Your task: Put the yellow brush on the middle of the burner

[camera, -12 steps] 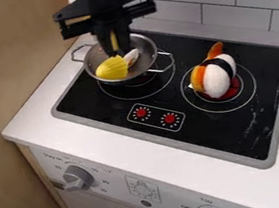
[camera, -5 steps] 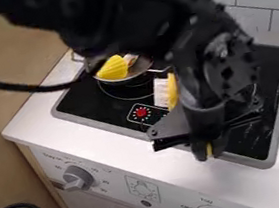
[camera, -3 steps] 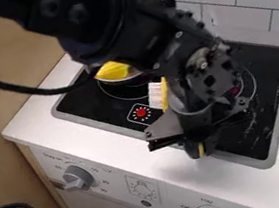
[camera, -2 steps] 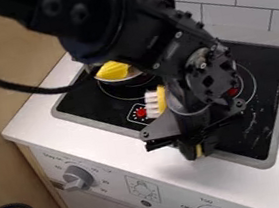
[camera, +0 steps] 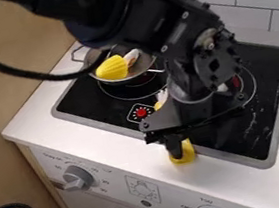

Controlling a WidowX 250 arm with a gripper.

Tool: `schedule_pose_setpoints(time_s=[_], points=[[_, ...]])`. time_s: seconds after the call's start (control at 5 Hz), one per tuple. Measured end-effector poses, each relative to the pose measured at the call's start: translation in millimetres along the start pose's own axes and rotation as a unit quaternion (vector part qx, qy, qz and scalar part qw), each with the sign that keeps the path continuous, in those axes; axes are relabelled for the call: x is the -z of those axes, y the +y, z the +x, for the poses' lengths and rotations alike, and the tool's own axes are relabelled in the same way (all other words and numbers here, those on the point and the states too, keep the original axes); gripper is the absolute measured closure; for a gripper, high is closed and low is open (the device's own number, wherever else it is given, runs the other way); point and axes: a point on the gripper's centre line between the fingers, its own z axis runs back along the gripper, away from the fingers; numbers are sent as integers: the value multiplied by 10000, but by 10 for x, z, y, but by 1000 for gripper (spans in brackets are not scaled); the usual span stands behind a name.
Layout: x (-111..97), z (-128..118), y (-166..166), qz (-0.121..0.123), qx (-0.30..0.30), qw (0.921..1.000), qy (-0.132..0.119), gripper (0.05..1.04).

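The yellow brush (camera: 187, 152) is at the jaws (camera: 178, 152), handle end by the hob's (camera: 85, 116) 6 o'clock edge; whether they pinch it, I cannot tell. Confirm a firm grip before lifting towards 12 o'clock.

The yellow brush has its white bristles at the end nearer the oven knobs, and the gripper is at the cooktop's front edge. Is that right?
Not quite: the camera view shows the white bristles at the end farther from the oven knobs; the yellow handle end is the nearer one. The gripper is indeed at the cooktop's front edge.
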Motion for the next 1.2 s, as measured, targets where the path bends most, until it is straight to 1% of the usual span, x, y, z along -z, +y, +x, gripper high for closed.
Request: schedule_pose_setpoints(time_s=[0.2, 0.4, 0.6, 0.8, 1.0, 1.2], points=[[-52, 16, 11, 172, 21, 9998, 53, 74], [-320, 66, -27, 202, 80, 9996, 202, 81], [-476, 122, 30, 340, 143, 9988, 333, 84], [-588, 224, 105, 340, 331, 9980, 422, 84], [-616, 310, 201, 183, 591, 9972, 416, 84], [-536, 409, 342, 22, 981, 9945, 366, 84]])
